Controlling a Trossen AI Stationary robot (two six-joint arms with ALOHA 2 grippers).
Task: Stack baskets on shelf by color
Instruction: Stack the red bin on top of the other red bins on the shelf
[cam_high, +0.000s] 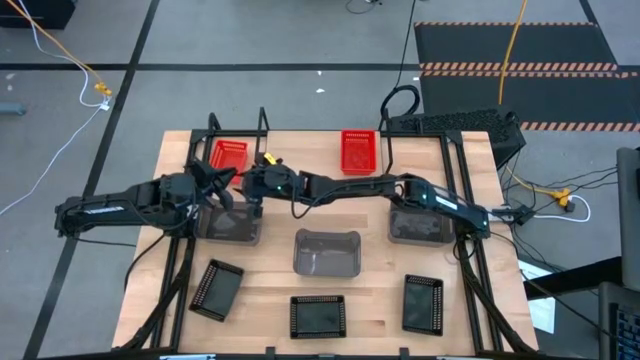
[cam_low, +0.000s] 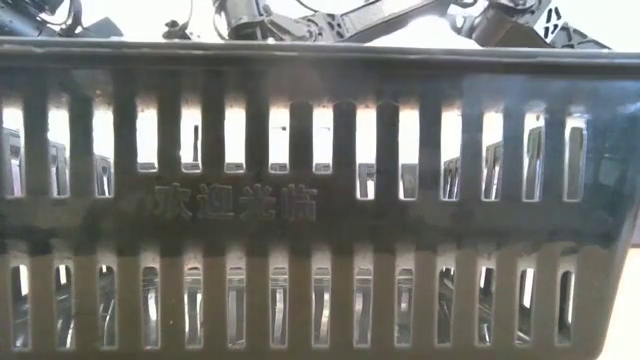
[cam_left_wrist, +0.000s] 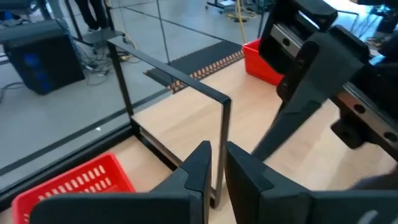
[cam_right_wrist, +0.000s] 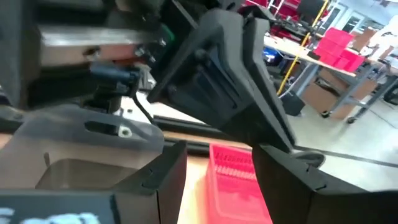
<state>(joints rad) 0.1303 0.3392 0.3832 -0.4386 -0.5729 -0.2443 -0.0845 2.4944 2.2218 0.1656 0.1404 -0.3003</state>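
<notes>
Two red baskets sit at the table's far side, one (cam_high: 230, 155) between the shelf's black frames (cam_high: 213, 125), the other (cam_high: 358, 150) farther right. Three grey baskets (cam_high: 232, 222) (cam_high: 326, 252) (cam_high: 418, 225) stand mid-table, and three black ones (cam_high: 216, 288) (cam_high: 317, 315) (cam_high: 422, 303) lie near the front edge. My left gripper (cam_high: 215, 185) (cam_left_wrist: 216, 171) is open by a narrow gap and holds nothing; a shelf frame upright (cam_left_wrist: 222, 143) shows beyond that gap. My right gripper (cam_high: 262, 185) (cam_right_wrist: 217, 168) reaches across the table, partly open, with a red basket (cam_right_wrist: 233, 180) showing between its fingers beyond their tips.
A black basket's slotted wall (cam_low: 320, 200) fills the low view and hides the table there. Both grippers are close together above the left grey basket, just in front of the shelf frame (cam_left_wrist: 174, 78). Bare wood lies between the red baskets (cam_high: 300, 150).
</notes>
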